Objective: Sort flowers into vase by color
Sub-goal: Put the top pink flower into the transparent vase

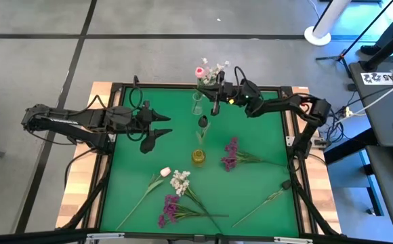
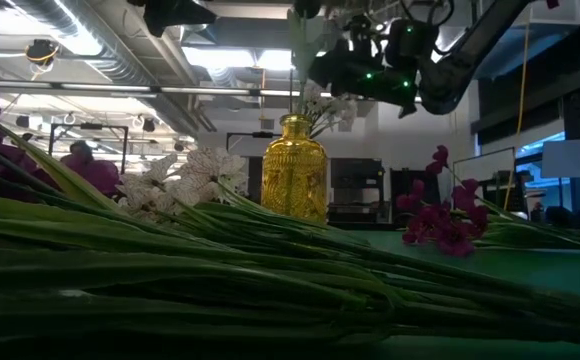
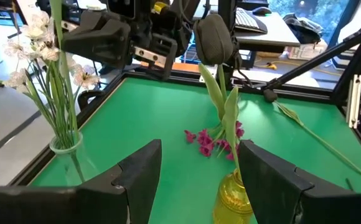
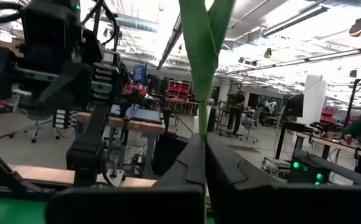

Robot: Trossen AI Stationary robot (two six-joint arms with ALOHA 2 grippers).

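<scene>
A green stem [image 4: 200,118] is pinched by the right gripper [image 1: 216,91], top centre, over the clear vase [image 1: 197,103]. The left gripper [image 1: 161,126] waits mid-left, jaws spread.

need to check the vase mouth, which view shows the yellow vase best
The low view: the yellow vase stands in full profile, ribbed body and neck clear. The high view shows only its small top. The left wrist view catches its upper part between the left tool's fingers. The right wrist view misses it.
</scene>
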